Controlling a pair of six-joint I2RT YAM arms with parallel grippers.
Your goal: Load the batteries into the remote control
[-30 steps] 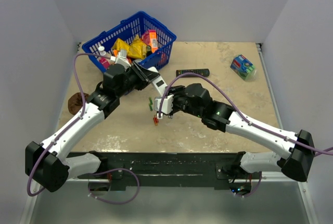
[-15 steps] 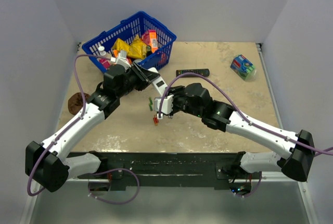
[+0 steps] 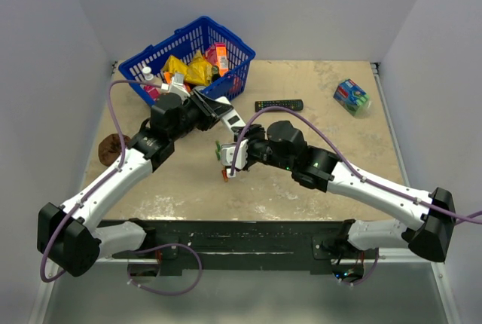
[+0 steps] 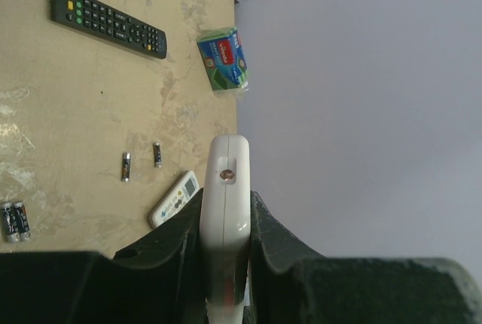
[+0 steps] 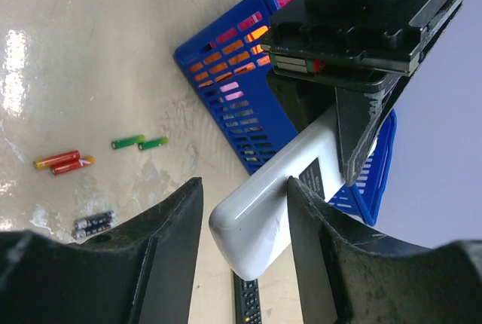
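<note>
Remote control | is clamped edge-on in left gripper, held above table | long axis is pointed at right gripper, whose fingers are spread around its free end | batteries are seen lying on the table below

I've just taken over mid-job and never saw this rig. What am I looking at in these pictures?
Two robot arms, left and right, are bolted at a table's near edge. The overhead picture shows both; the other two come from cameras on each wrist. The left gripper is clamped on the white remote. The right gripper is open near that remote's end. On the table lie loose batteries, a black remote, a second white remote, a green packet and a blue basket.
</note>
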